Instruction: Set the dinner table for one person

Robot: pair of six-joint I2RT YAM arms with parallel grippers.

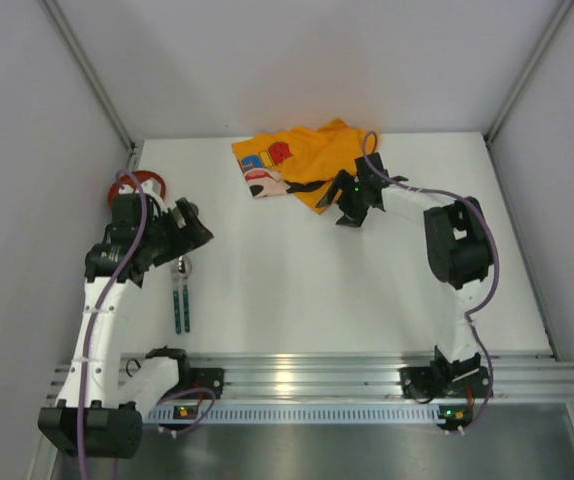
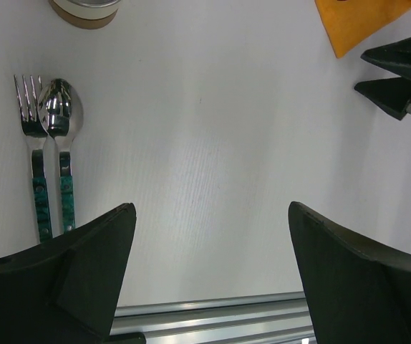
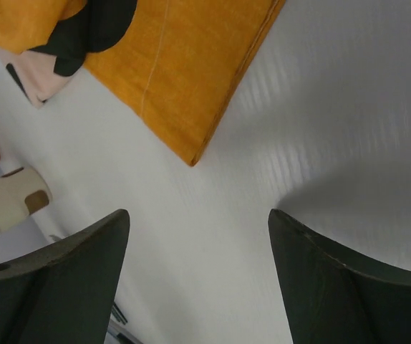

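At the left gripper [image 2: 210, 209], fingers spread wide with nothing held, poised over bare white at middle left of the top view; just below it there, a fork [image 2: 28, 115] and a spoon [image 2: 61, 115] close side by side, green handles toward the ribbed rail [image 1: 297, 375]; past their heads, a beige cup [image 2: 84, 8] cut off by the wrist frame's upper edge. At the right gripper [image 3: 198, 213], likewise wide apart and empty, tips just off the near corner of the orange cloth [image 1: 307, 165] at top centre. Under everything, the dinner table [image 1: 297, 290], spanning rail to back wall.
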